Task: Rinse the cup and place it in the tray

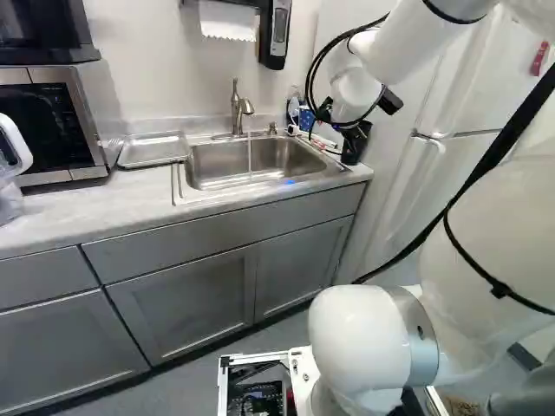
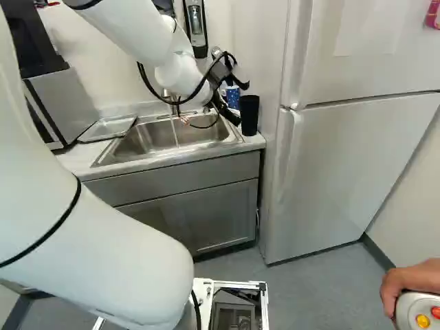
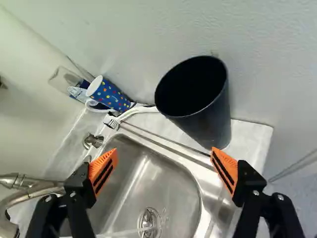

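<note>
My gripper [image 2: 242, 103] is over the sink's far right corner in the right base view. In the wrist view the gripper [image 3: 164, 157] stands open, its orange pads wide apart and nothing between them. Ahead of it a black cup [image 3: 218, 116] stands upright on the counter beside the sink, its mouth facing the camera. A blue dotted paper cup [image 3: 113, 95] stands farther off, near the wall corner. The metal tray [image 1: 154, 150] lies left of the sink [image 1: 208, 180] in the left base view. A thin water stream falls from the faucet [image 1: 238, 108] into the basin.
A brush [image 3: 133, 113] lies at the sink's rim, between the two cups. The microwave [image 1: 61, 121] is beside the tray, and the refrigerator [image 2: 330, 165] stands right of the counter. At the right base view's lower right, a person's hand [image 2: 405, 278] holds a button box.
</note>
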